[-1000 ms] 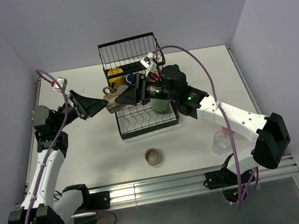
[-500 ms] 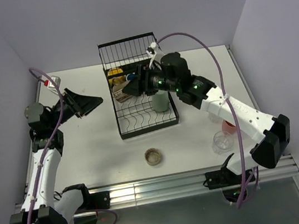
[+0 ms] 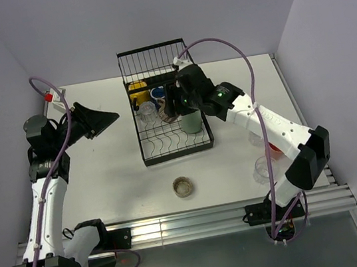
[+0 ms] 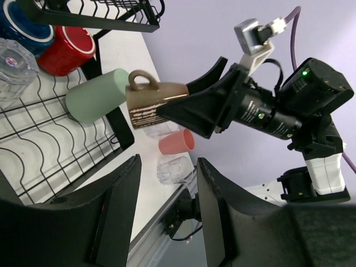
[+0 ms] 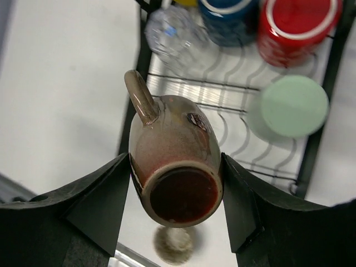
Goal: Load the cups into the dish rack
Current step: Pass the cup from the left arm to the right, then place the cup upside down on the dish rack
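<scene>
Even, soft light, little shadow.
We see the white table [image 3: 118, 176] brightly lit from above, faint shadows only; in the right wrist view the small tan round thing [image 5: 174, 245] beyond the brown mug [image 5: 167, 144] blurs out of focus.

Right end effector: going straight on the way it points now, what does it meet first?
Probably the wavy wire floor of the dish rack, beside the clear glass; the brown mug that the right end effector grips would touch first. Depth is unclear.

No words to read from where I work

The brown mug [image 4: 153, 103] in my right jaws shows pale speckled marks on its side, too blurred to read; I can make out no label, brand or number anywhere else.
</scene>
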Controlling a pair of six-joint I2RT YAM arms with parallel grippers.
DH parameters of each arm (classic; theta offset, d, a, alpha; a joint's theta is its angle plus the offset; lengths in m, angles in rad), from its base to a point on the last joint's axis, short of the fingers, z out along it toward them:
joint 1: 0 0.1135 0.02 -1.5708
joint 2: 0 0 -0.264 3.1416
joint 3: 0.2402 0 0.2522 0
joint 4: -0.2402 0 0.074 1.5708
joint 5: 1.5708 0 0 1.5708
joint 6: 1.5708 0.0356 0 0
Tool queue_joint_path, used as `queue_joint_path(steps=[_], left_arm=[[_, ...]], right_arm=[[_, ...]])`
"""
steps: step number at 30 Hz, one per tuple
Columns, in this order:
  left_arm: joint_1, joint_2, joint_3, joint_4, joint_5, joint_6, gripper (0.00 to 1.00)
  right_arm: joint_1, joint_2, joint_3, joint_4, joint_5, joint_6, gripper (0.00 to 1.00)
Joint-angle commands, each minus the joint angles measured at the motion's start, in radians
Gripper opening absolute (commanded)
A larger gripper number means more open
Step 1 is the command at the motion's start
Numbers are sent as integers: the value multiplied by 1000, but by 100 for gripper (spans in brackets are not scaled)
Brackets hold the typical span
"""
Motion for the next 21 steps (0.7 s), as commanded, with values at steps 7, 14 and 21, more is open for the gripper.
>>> queue_joint_path(steps=[7,14,21], left_arm=[[5,-48,61,-101,-30,85,50],[5,-57,66,-130,-30,109,50],[5,-59,70,-146,-25,127,50]], right_arm=[[61,120,26,-13,240,-47,0],[82,262,67,11,312,-43,0],[84,387,153,0,358,-44,0]])
